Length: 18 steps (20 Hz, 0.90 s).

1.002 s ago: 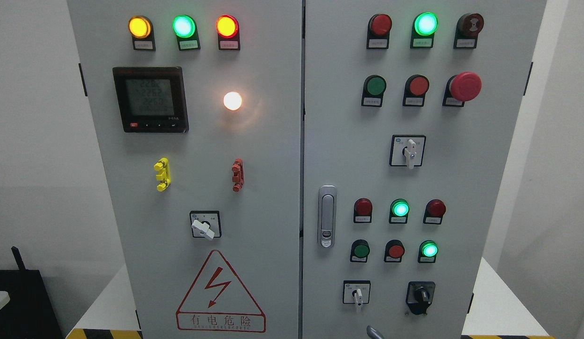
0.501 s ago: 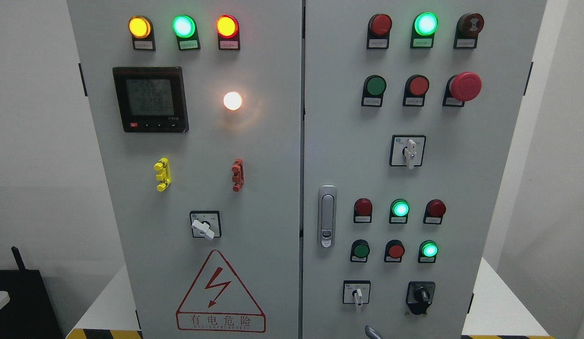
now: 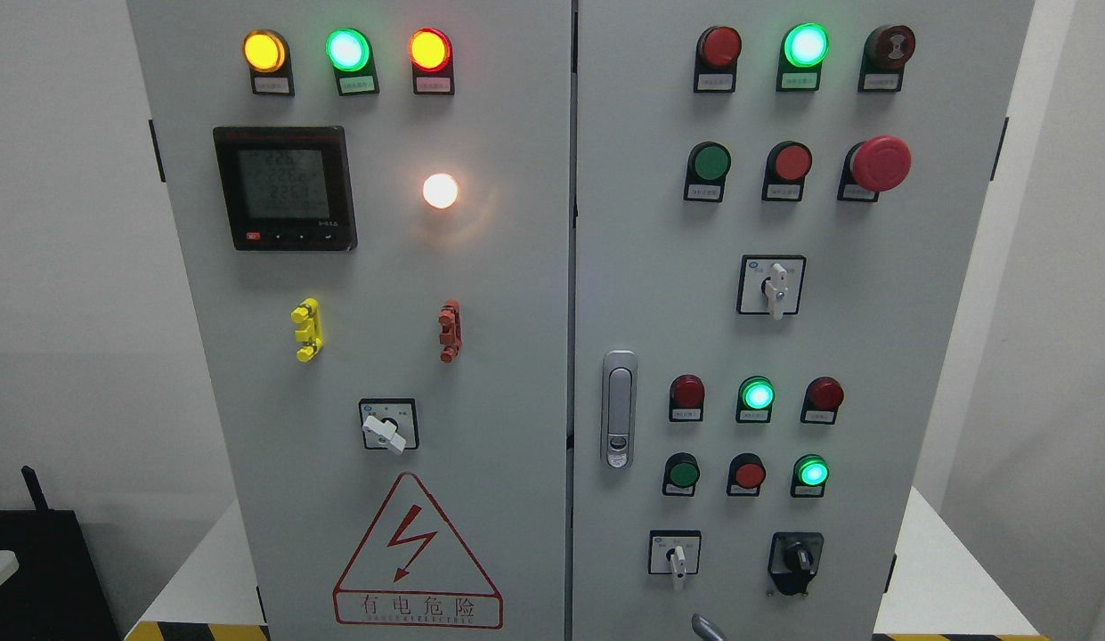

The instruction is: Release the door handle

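No robot hand is touching the door handle (image 3: pixel 619 409), so from my seat there is no release to see and I judge the task is still under way. There's a small grey tip (image 3: pixel 708 628) at the bottom edge that might be a finger, but I cannot tell whose, or how its fingers are set. The handle is a silver vertical latch lying flush on the right door (image 3: pixel 944 356), just beside the centre seam, both doors looking closed.

The grey cabinet (image 3: pixel 570 267) is carried on a white platform (image 3: pixel 944 579); yellow-black hazard tape (image 3: pixel 196 631) is seen along the platform's front edge at both corners.
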Each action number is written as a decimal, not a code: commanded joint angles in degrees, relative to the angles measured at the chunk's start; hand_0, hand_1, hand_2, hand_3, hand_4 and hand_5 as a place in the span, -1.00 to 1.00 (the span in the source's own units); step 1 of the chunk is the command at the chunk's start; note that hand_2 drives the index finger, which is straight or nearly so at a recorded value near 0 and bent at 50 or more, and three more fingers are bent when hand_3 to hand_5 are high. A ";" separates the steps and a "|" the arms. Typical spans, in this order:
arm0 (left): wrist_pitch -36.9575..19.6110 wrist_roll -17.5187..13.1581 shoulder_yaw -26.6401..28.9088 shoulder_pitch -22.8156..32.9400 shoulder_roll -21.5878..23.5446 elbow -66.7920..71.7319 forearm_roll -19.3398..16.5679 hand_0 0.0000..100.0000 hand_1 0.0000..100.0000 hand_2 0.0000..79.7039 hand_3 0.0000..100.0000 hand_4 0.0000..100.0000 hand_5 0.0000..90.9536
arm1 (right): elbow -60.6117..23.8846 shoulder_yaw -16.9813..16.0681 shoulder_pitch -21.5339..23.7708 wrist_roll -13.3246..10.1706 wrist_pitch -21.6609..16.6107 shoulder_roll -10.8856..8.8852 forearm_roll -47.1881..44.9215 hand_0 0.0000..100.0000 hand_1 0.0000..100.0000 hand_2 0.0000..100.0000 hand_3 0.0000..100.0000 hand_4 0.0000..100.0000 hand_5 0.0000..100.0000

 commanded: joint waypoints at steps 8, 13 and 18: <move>-0.04 0.04 0.00 0.01 0.00 -0.53 -1.58 -0.76 -0.22 -1.00 -1.00 -1.00 -1.00 | -1.20 -0.35 -0.43 -1.22 -1.36 1.42 7.67 -0.04 -0.83 -1.00 -0.89 -0.70 -0.62; -0.04 0.04 0.00 0.01 0.00 -0.53 -1.58 -0.76 -0.22 -1.00 -1.00 -1.00 -1.00 | -1.21 -0.27 -2.80 -8.33 -1.36 3.27 20.12 0.01 -0.66 -1.00 -0.19 -0.20 -0.22; -0.04 0.04 0.00 0.01 0.00 -0.53 -1.58 -0.76 -0.22 -1.00 -1.00 -1.00 -1.00 | -0.86 0.61 -5.26 -12.81 -1.36 5.20 31.12 -0.07 -0.30 -1.00 0.34 0.24 0.47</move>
